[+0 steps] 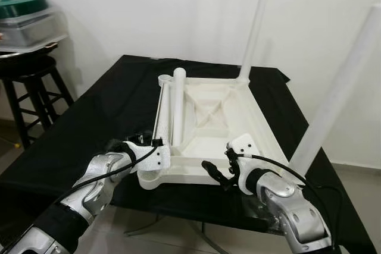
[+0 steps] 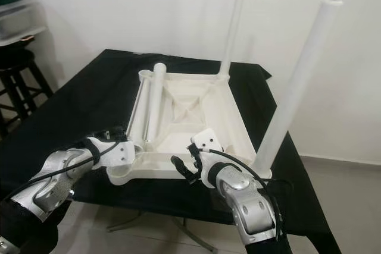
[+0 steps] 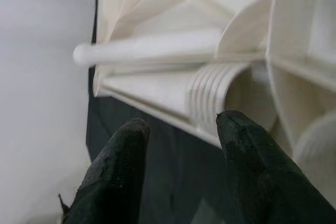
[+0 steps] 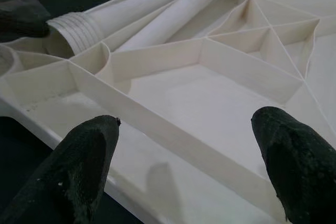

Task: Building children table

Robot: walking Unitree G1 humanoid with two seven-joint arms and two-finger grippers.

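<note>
A white plastic table top (image 1: 262,117) lies upside down on the black-covered table (image 1: 101,111). Two white legs stand upright in its right-hand corners, one far (image 1: 255,28) and one near (image 1: 339,87). Two loose legs (image 1: 177,102) lie inside the top along its left side. The threaded end (image 3: 210,95) of one points at the near left corner. My left gripper (image 3: 181,124) is open just in front of that threaded end, at the near left corner (image 1: 149,142). My right gripper (image 4: 186,124) is open over the top's near edge (image 1: 217,173), with nothing between its fingers.
A dark wooden stool (image 1: 30,81) at the far left carries a clear container with a green lid (image 1: 24,13). A white wall stands close behind the table. Light floor tiles (image 1: 351,173) lie to the right of the table.
</note>
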